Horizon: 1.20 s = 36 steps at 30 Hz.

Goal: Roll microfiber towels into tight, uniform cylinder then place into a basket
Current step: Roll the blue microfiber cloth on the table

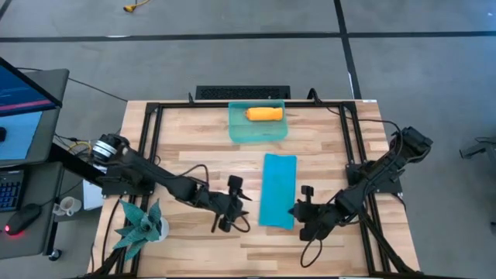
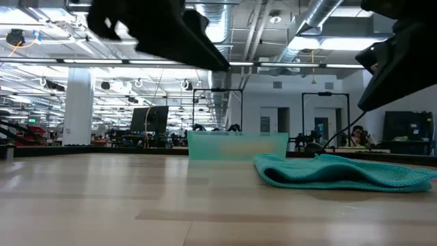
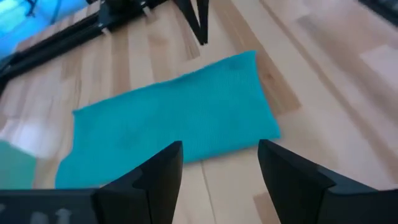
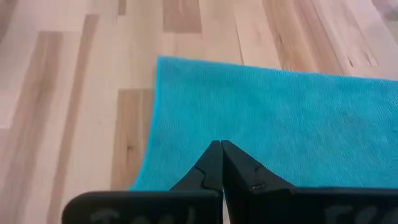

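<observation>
Left gripper (image 1: 232, 203) half open, fingers (image 3: 163, 171) parted, empty, hovering over bare table just left of the teal towel (image 1: 278, 190), near its near left corner; not touching it. From the left wrist, same towel (image 3: 174, 121) lying flat beyond the parted fingers, a folded strip with wood showing on both long sides.

Right gripper (image 1: 304, 209) closed, fingertips pressed together, holding nothing, poised at the towel's near right corner, over or just beside its edge; contact with the cloth cannot be told. From the right wrist, the shut tips meeting in a point above the towel (image 4: 273, 124), one corner of the cloth visible ahead on the planks.

Teal towel in the middle of the table (image 1: 194, 139), a long narrow rectangle running near to far, flat, not rolled. In the low view a soft low heap (image 2: 341, 171) right of centre, both arms dark and out of focus above.

Beyond the towel's far end, well apart from both grippers, the basket (image 1: 239, 132) by the far edge, sea-green and translucent. Inside it the orange towel (image 1: 264, 114), rolled into a short cylinder, lying crosswise toward the far wall. Basket (image 2: 235, 145) seen level in the low view as a pale green box behind the teal cloth.

At the near left corner of the table, a spiky teal plant (image 1: 139, 225), apart from the left arm. Black frame (image 1: 151, 132) bordering the tabletop
</observation>
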Motion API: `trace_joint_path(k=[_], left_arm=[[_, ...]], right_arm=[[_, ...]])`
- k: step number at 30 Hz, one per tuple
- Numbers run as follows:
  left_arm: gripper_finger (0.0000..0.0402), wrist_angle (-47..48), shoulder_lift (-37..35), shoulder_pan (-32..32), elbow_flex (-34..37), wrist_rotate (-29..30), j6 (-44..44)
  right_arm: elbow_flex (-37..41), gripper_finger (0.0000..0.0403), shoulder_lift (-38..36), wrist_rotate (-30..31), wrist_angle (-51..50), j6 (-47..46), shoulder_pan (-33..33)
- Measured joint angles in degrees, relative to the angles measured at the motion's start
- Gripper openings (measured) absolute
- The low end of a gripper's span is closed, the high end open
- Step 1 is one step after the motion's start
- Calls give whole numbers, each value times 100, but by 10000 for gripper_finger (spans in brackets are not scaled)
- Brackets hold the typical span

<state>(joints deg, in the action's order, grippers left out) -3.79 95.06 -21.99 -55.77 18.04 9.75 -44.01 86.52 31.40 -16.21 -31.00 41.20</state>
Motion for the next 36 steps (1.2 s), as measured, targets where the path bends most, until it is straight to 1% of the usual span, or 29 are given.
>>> trace_joint_path(k=[3, 5, 10, 13, 17, 19, 20, 23, 26, 30, 33, 36], left_arm=[[204, -321, 387, 64, -81, -100, 413], [204, -335, 624, 85, -233, -152, 619], [204, -352, 1111, 98, -610, -343, 867], [204, -362, 1344, 98, -858, -664, 901], [203, -387, 1599, 98, -1058, -1037, 948], [203, -261, 1616, 98, -1042, -1035, 978], [203, -354, 1663, 98, -1055, -1035, 978], [203, -287, 1682, 98, -1054, -1072, 976], [203, -423, 1805, 137, -1061, -1330, 978], [203, -500, 2048, 190, -1116, -1389, 996], [203, -501, 2284, 254, -1284, -1470, 996], [203, -398, 2342, 305, -1386, -1482, 968]], right_arm=[[-2, 25, 0, -3, 43, -2, -9], [-2, 32, 0, -6, 71, -2, -8], [-2, 64, 0, -88, 172, -2, 8], [-4, 86, 0, -258, 258, 0, 54], [-4, 114, 0, -549, 232, 2, 119], [-2, 125, 2, -654, 212, 2, 130], [-2, 131, 2, -704, 209, 2, 152], [-2, 144, 4, -732, 248, 6, 156], [-2, 155, 4, -739, 259, 2, 154], [25, 168, 4, -861, 310, 0, 152], [42, 174, 4, -1011, 344, 0, 187], [42, 177, 4, -1040, 347, 0, 206]])
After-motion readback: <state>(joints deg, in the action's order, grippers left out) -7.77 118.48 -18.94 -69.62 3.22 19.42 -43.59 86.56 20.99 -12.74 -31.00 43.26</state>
